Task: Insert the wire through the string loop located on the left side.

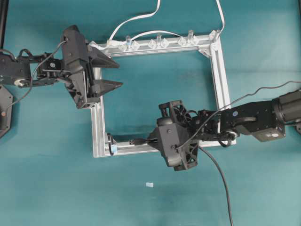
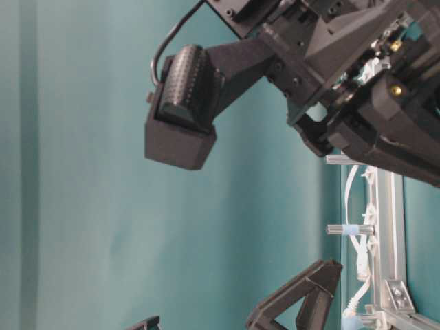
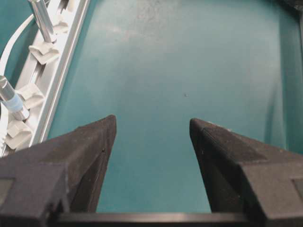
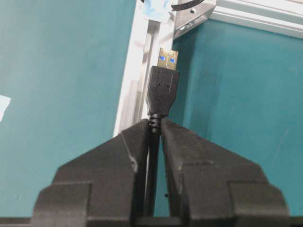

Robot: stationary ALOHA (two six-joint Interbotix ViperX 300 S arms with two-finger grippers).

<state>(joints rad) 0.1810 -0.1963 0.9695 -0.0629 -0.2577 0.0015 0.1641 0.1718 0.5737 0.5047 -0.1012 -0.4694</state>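
- Right gripper (image 4: 154, 130) clamped on the wire (image 4: 163, 90) just behind the plug; plug body and metal tip jut past the fingertips, pointing along the frame's bottom rail toward its bottom-left corner.
- In the overhead view, right gripper (image 1: 151, 139) low over the bottom rail of the aluminium frame (image 1: 220, 75), wire (image 1: 218, 176) trailing off toward the lower table edge.
- String loop (image 4: 185, 4) at the bottom-left corner of the frame, dark, with a pale-blue tab (image 4: 156, 8) just beside it — plug tip short of both, apart, rail between them bare.
- Same loop area in the overhead view as a small blue fleck (image 1: 113, 149) on the corner; loop itself a small dark ring beside it.
- Left gripper (image 1: 113, 74) over the top-left corner of the frame, fingers spread wide, nothing between them; wrist view shows only teal table (image 3: 156, 71) in the gap.
- Top rail crowded: clear plastic clips (image 1: 159, 44) and upright pegs in a row, white cable (image 1: 141, 19) threaded along them and off the far table edge.
- Small pale scrap (image 1: 149, 184) on the table, below the bottom rail, well apart from the frame.
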